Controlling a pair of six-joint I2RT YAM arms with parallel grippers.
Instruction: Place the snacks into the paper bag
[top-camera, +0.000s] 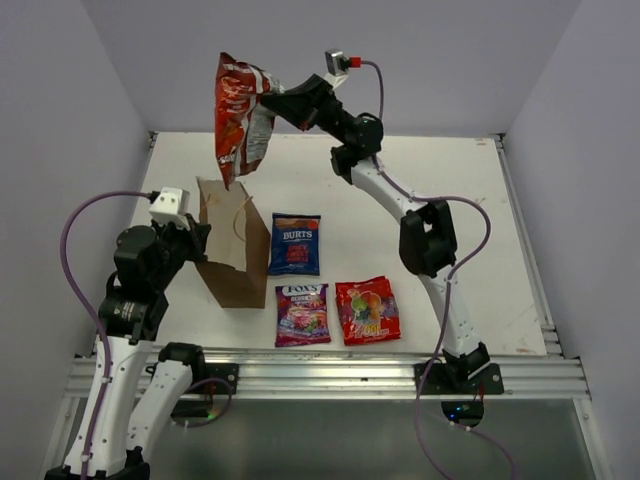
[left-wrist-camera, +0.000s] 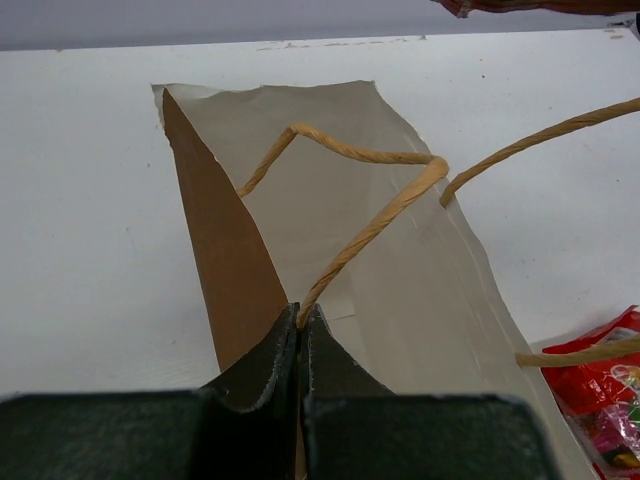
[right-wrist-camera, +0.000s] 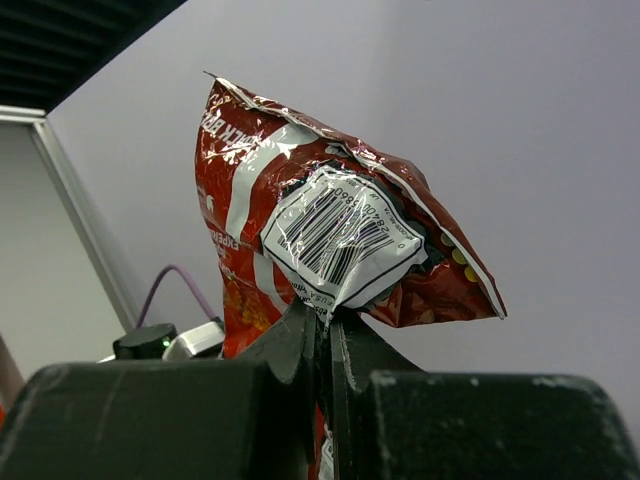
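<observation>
Over the paper bag (top-camera: 235, 265) pinched by left pincer (left-wrist-camera: 300, 312), right pincer (right-wrist-camera: 322, 318) pinches a crumpled red-orange chip bag (top-camera: 238, 110).

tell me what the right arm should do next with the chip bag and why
Probably lower it slightly, steering the chip bag's bottom end toward the paper bag's mouth. The right fingers pinch the packet near its middle, so it hangs lengthwise in the air above the table. The left fingers are shut on the paper bag's rim and hold the mouth open.
</observation>
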